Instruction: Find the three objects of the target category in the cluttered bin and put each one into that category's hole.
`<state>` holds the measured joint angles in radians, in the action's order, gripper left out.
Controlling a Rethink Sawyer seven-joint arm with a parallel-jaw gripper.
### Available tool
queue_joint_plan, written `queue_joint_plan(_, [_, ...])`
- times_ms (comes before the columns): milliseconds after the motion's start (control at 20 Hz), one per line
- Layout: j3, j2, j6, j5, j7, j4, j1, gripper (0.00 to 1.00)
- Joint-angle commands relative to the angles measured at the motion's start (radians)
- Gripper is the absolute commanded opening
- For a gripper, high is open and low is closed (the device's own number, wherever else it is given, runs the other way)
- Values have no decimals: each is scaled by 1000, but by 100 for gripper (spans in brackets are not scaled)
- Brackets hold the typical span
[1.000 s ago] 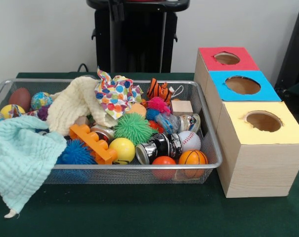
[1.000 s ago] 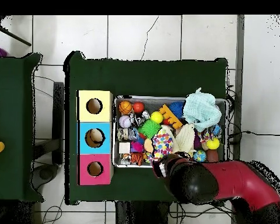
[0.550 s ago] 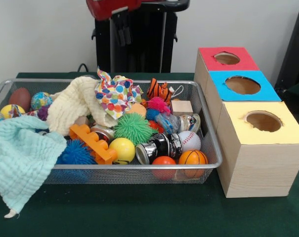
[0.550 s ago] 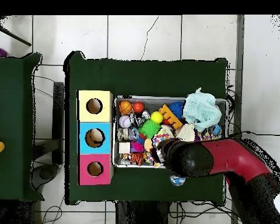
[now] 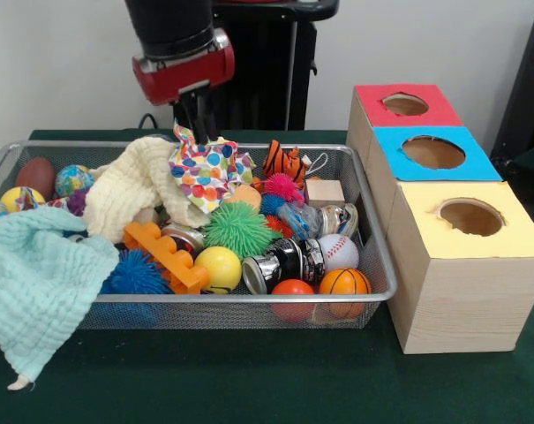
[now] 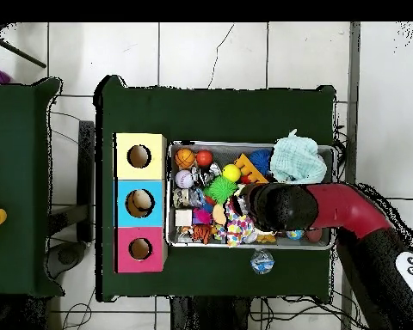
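Risk first: near edge, the mint cloth point(image 5: 37, 287) hangs over the bin's rim point(image 5: 249, 298) w/ balls packed tight beside it — a careless dip drags cloth or rolls things out. Farther back, the polka-dot cloth point(image 5: 205, 168) sits right under my gripper point(image 5: 196, 119). My arm drops straight down; fingers are closed. Holes point(image 5: 470, 216) lie well apart, to one side.

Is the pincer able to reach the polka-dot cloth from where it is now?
Probably yes: the pincer hangs just above the polka-dot cloth, which lies on top of the pile with nothing over it.
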<state>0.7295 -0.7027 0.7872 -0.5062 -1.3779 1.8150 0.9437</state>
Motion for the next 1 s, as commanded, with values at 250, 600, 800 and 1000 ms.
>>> queue_joint_plan(250, [-116,113,-10,-86,13,-88,16,0])
queue_joint_plan(600, [-109,9,37,-83,39,-42,9,0])
queue_joint_plan(800, [-61,-93,87,-54,111,6,15,0])
queue_joint_plan(1000, [-3,-154,184,-17,215,-8,14,0])
